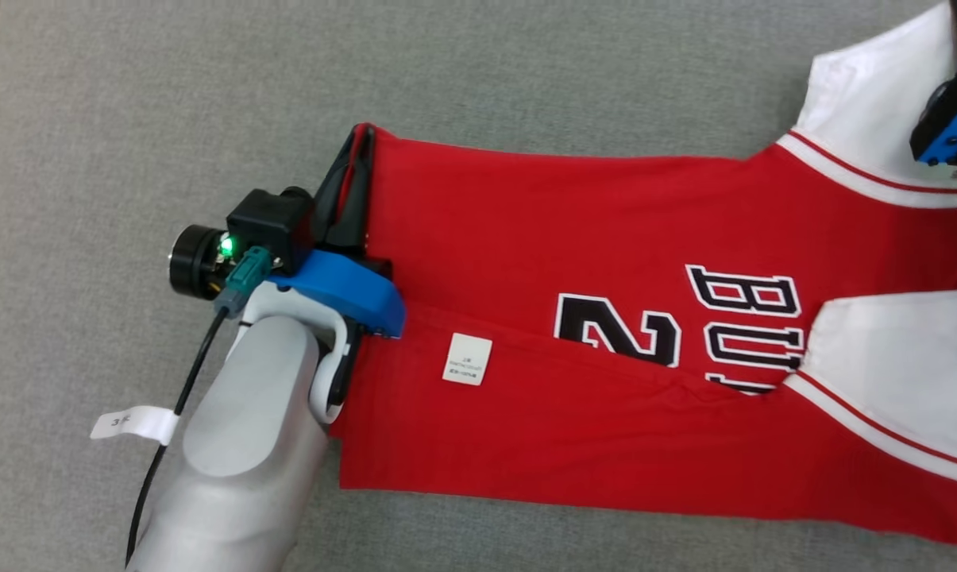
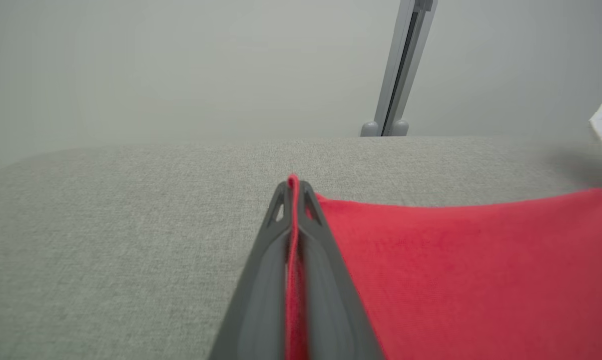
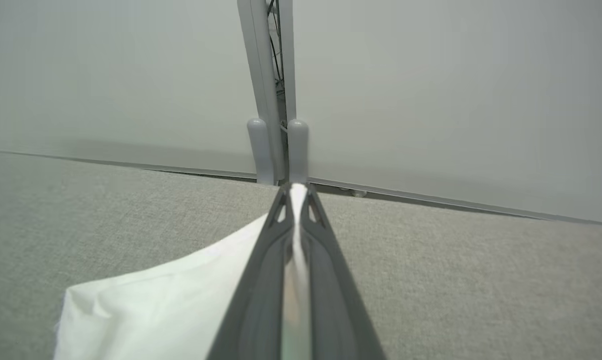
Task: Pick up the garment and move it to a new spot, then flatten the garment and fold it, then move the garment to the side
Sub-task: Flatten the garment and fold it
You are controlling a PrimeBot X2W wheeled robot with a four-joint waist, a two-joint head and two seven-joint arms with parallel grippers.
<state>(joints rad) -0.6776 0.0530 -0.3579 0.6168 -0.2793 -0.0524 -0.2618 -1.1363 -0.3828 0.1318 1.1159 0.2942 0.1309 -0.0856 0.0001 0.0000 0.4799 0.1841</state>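
Red garment (image 1: 526, 206) with black "BU" and "2"

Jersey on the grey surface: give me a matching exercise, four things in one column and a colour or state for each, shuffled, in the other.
1. left fingers
2. right fingers
3. label
4. number 2

A. black, outlined white
B. shut on the white sleeve
C. shut on the red hem
D. white rectangle

Pairs: 1-C, 2-B, 3-D, 4-A.
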